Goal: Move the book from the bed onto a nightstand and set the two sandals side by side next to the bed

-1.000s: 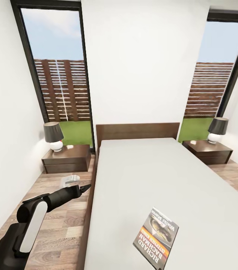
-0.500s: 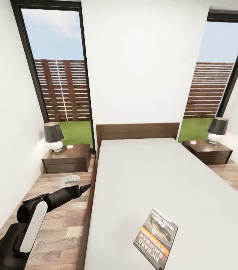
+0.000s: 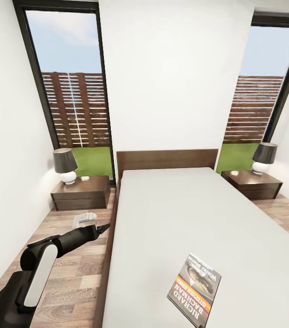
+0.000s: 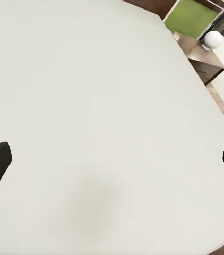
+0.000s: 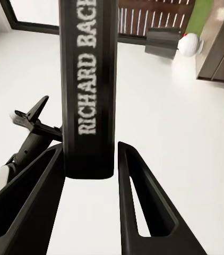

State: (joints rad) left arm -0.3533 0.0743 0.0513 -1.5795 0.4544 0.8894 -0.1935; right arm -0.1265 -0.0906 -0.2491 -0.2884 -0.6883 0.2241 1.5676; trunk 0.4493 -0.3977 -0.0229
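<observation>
The book (image 3: 194,289), dark cover with an orange band, hangs tilted well above the white mattress of the bed (image 3: 181,214) near its foot. In the right wrist view my right gripper (image 5: 91,154) is shut on the book's spine (image 5: 88,79), one finger on each side. My left gripper (image 3: 102,227) is held over the floor beside the bed's left edge. In the left wrist view, facing the mattress (image 4: 91,79), my left gripper (image 4: 112,159) is open, fingertips far apart. A pale sandal (image 3: 84,219) lies on the floor just beyond that arm.
Dark nightstands stand at both sides of the headboard (image 3: 167,158): the left one (image 3: 81,191) and the right one (image 3: 253,183), each bearing a dark-shaded lamp (image 3: 65,165) (image 3: 264,157). Tall windows flank the bed. Wood-plank floor (image 3: 71,273) runs along the left side.
The book has shifted slightly right and down in the head view and turned a little. The left arm has stayed put.
</observation>
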